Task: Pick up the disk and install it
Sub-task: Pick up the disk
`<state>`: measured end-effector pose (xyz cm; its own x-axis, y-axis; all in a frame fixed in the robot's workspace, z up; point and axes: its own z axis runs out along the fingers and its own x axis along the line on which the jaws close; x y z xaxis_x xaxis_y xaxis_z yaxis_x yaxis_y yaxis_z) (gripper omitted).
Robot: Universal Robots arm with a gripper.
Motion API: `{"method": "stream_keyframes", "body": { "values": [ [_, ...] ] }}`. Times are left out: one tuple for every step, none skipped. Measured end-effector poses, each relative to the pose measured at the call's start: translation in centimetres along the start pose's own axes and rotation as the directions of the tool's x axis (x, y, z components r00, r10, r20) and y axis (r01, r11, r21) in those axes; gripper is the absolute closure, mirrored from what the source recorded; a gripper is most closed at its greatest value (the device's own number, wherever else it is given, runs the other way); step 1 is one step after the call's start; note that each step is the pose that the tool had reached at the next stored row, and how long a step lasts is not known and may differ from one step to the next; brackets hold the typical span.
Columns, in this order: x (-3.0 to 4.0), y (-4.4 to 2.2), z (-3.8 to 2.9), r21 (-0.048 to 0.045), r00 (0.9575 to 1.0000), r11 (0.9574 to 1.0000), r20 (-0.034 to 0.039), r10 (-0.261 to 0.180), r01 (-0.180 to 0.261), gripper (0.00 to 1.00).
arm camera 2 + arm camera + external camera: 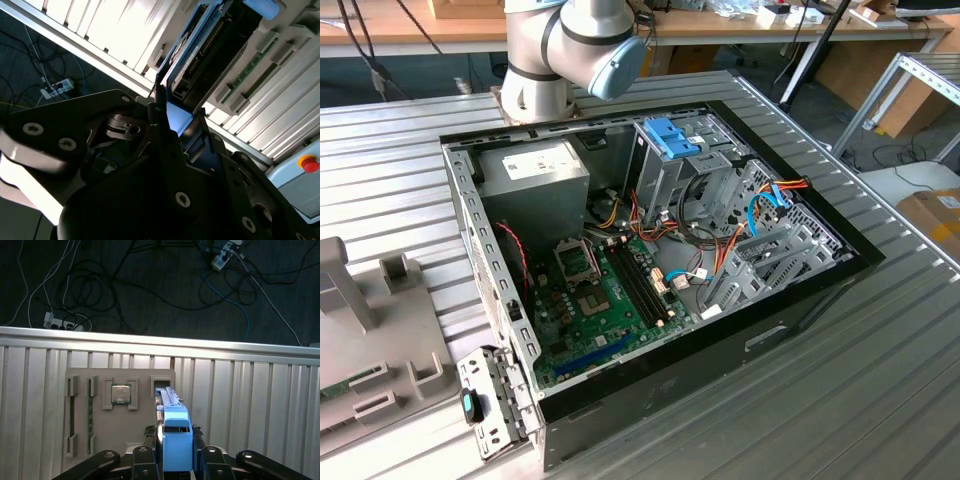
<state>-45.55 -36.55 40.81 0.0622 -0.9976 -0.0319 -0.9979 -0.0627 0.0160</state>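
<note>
Slippage looks the risk — the gripper (175,450) pinches the disk (171,402) by its blue end only. Tilting could jam it against the tray (120,432).

Robotics lab: a robot arm (565,45) stood on a slatted alu. table (860,400) by an opened PC case (740,345), w/ wooden workbenches (410,30) behind and a power strip (62,324) on the floor.

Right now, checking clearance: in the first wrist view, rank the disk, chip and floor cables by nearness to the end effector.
1. The disk, held in the end effector.
2. The chip, in the tray.
3. The cables, down on the floor.
</note>
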Motion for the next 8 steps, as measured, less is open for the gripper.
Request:
{"method": "stream_keyframes", "body": {
  "values": [
    [-0.01,0.0,-0.28,0.0,1.0,1.0,0.0,0.0,0.0,0.64],
    [-0.02,-0.01,-0.47,0.0001,1.0,1.0,0.0001,0.0,0.0,0.64],
    [-0.02,-0.01,-0.65,0.0001,1.0,1.0,0.0,0.0,0.0,0.64],
    [-0.02,-0.01,-0.79,0.0,1.0,1.0,0.0,0.0,0.0,0.64],
    [-0.03,-0.01,-1.03,0.0,1.0,1.0,0.0,0.0,0.0,0.64],
    [-0.05,-0.01,-1.48,0.0,1.0,1.0,0.0,0.0,0.0,0.64],
    [-0.05,-0.01,-1.65,0.0001,1.0,1.0,0.0,0.0,0.0,0.64],
    [-0.06,-0.01,-1.94,0.0001,1.0,1.0,0.0,0.0,0.0,0.64]
  ]
}}
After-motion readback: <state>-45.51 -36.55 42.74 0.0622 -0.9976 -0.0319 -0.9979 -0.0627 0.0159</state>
